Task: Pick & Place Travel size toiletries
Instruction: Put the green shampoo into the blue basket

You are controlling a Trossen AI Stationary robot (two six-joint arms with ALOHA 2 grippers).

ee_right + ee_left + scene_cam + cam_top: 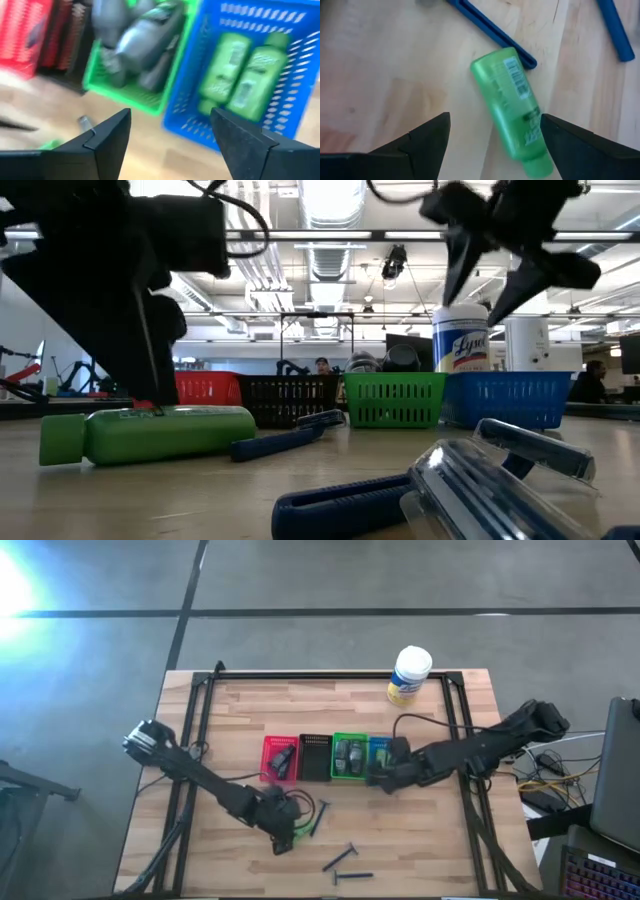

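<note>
A bright green tube point(512, 107) with a white label is seen lying flat on the wooden table point(420, 840), beside a blue razor point(490, 31). The left gripper point(492, 145) is held wide open just above it. The right gripper point(170, 145) is spread open over the blue bin point(300, 65), where two green tubes point(242, 75) are kept.

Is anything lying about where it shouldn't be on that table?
Yes: one green tube lies loose on the wood under the open left gripper, beside blue razors, while two like it already sit in the blue bin.
</note>
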